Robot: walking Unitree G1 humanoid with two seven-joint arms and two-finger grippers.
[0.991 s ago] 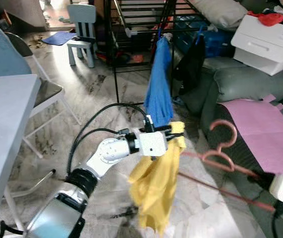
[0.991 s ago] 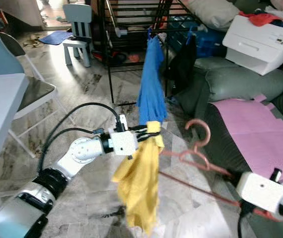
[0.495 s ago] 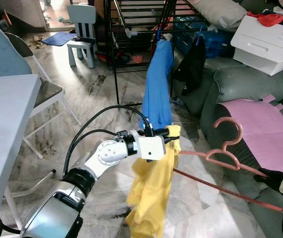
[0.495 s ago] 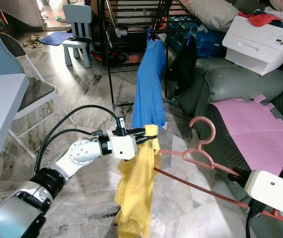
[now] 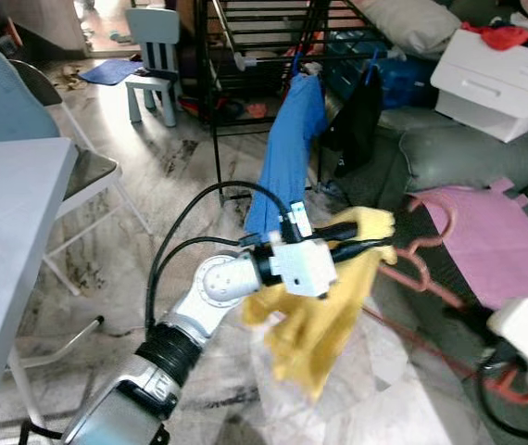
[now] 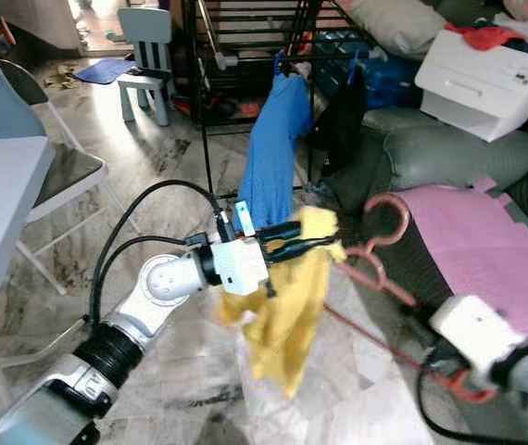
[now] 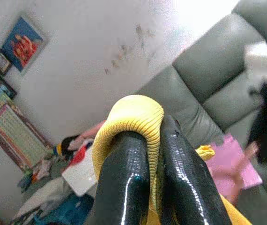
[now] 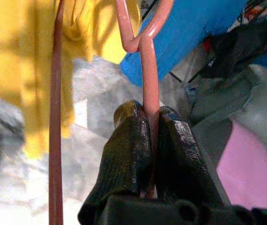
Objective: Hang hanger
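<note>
Step in hand, as I read it: dressing the hanger (image 6: pixel 386 243), not hanging it yet; cloth (image 5: pixel 329 320) and hanger are being brought together in mid-air, in front of the rack (image 6: pixel 245 46); hanger is between cloth and sofa (image 6: pixel 449 158), hook up, near the pink mat (image 6: pixel 486 250).

Left tool (image 5: pixel 383 236): fingers pressed together, pinching a fold of the yellow cloth; left wrist view shows the fabric wrapped over one finger (image 7: pixel 126 173) and clamped against the other; rest of the cloth hangs loose below, above the floor (image 5: pixel 153 176).

Right tool (image 8: pixel 147 140): fingers closed on the pink hanger wire, just below the bend near the neck; hanger arm runs alongside the cloth in that view; can't tell if cloth touches the wire.

Next move likely calls for: threading a hanger arm into the cloth opening, or draping the cloth over it; left has to keep the fold taut so the opening stays findable; then lift the hook to a rack bar beside the blue garment (image 6: pixel 269 158); risk: cloth slipping off the wire once left lets go.
</note>
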